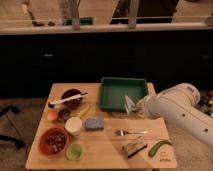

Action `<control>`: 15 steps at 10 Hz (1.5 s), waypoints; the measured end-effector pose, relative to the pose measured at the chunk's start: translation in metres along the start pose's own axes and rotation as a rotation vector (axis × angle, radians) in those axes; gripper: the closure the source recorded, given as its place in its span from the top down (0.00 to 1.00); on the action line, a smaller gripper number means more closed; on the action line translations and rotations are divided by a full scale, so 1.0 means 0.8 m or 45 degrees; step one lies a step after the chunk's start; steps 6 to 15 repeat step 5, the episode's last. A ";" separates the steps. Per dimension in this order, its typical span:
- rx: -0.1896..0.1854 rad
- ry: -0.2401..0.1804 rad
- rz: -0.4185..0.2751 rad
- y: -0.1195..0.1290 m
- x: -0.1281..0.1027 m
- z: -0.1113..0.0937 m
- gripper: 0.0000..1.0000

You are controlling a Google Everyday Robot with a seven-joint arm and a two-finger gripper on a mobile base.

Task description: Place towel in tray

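The dark green tray sits at the back middle of the wooden table. The grey-blue towel hangs crumpled over the tray's front right corner, lifted off the table. My gripper is shut on the towel's right side, at the end of the white arm that reaches in from the right. Inside the tray I see nothing but its green floor.
A blue sponge, white cup and fork lie in front of the tray. Left are a dark bowl with a utensil, a red bowl and a green cup. A green vegetable and brown bar lie front right.
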 end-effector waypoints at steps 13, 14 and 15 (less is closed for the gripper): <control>0.021 0.026 0.021 -0.024 0.019 0.000 0.02; 0.021 0.026 0.021 -0.024 0.019 0.000 0.02; 0.021 0.026 0.021 -0.024 0.019 0.000 0.02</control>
